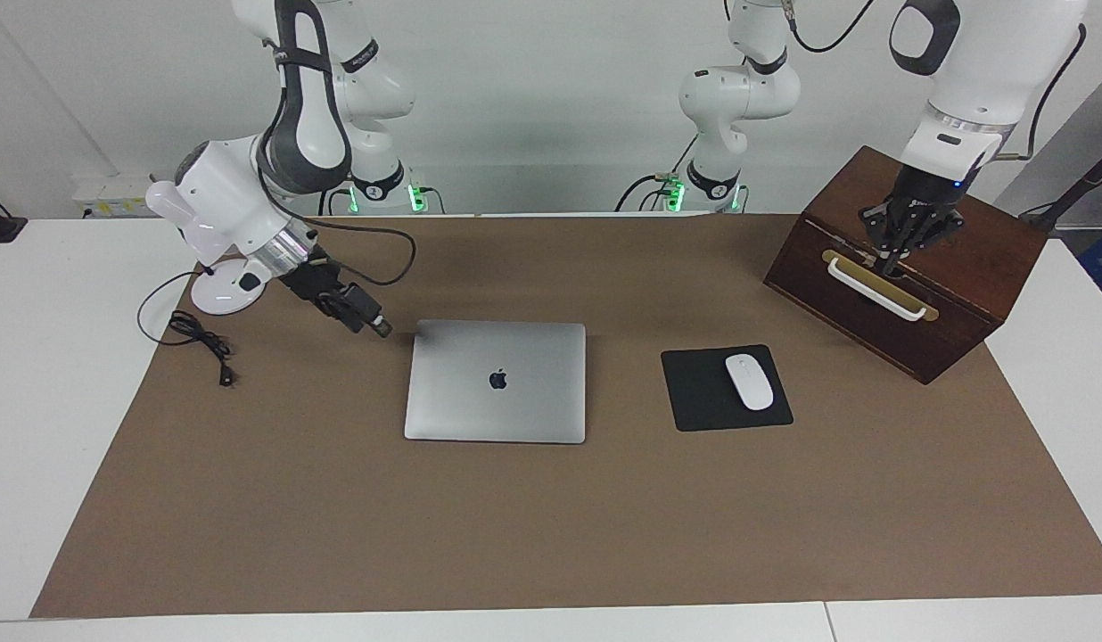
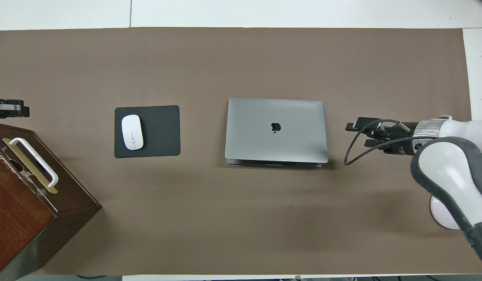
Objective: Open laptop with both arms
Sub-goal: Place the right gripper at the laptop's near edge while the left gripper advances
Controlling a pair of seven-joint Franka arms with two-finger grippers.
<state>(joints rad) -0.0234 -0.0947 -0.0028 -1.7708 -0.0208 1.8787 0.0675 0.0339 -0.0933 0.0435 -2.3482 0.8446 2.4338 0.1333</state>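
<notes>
The laptop (image 1: 496,382) lies closed and flat on the brown mat, silver-grey with the dark apple logo up; it also shows in the overhead view (image 2: 276,130). My right gripper (image 1: 379,325) hangs low over the mat just beside the laptop's corner, toward the right arm's end of the table, and does not touch it; in the overhead view it (image 2: 354,127) points at the laptop's side edge. My left gripper (image 1: 894,260) is high over the mat, in front of the wooden box, and only its tip (image 2: 9,108) shows in the overhead view.
A black mouse pad (image 1: 698,392) with a white mouse (image 1: 749,381) lies beside the laptop toward the left arm's end. A dark wooden box (image 1: 961,267) with a white handle (image 1: 875,288) stands past it. A loose black cable (image 1: 199,339) lies near the right arm's base.
</notes>
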